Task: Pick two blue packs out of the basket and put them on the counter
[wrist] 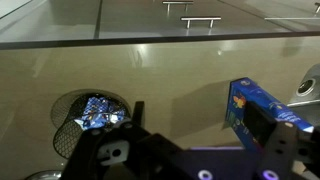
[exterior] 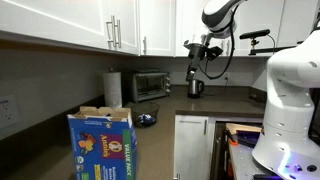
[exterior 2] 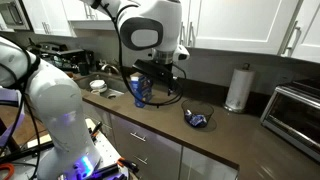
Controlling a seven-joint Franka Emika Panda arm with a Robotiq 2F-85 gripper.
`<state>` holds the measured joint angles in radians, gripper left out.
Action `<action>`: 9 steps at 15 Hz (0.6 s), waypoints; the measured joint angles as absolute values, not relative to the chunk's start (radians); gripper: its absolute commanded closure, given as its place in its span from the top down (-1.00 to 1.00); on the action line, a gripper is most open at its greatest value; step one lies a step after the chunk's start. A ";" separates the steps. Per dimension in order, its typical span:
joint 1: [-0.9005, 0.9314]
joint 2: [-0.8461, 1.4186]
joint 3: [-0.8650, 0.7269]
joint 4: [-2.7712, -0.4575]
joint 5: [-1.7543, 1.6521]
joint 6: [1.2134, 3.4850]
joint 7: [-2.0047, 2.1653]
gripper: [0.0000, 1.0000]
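Note:
The small dark round basket (exterior: 146, 120) sits on the dark counter (exterior: 215, 100) in front of the toaster oven. It also shows in the other exterior view (exterior 2: 197, 119) and at the lower left of the wrist view (wrist: 75, 125). Blue packs (wrist: 98, 112) lie inside it, and they show as a blue patch from outside (exterior 2: 198, 120). My gripper (wrist: 203, 130) is open and empty. It hangs well above the counter, off to one side of the basket, in both exterior views (exterior: 197, 68) (exterior 2: 152, 75).
A big blue carton (exterior: 101, 143) stands on the counter, also seen in the wrist view (wrist: 262, 115). A toaster oven (exterior: 150, 85) and a paper towel roll (exterior 2: 237, 88) stand nearby, and a jug (exterior 2: 140, 92) stands far behind the gripper. White cabinets hang above.

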<state>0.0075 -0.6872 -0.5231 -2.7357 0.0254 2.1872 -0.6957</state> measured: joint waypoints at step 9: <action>0.000 -0.676 -0.520 -2.729 0.040 2.192 -0.696 1.00</action>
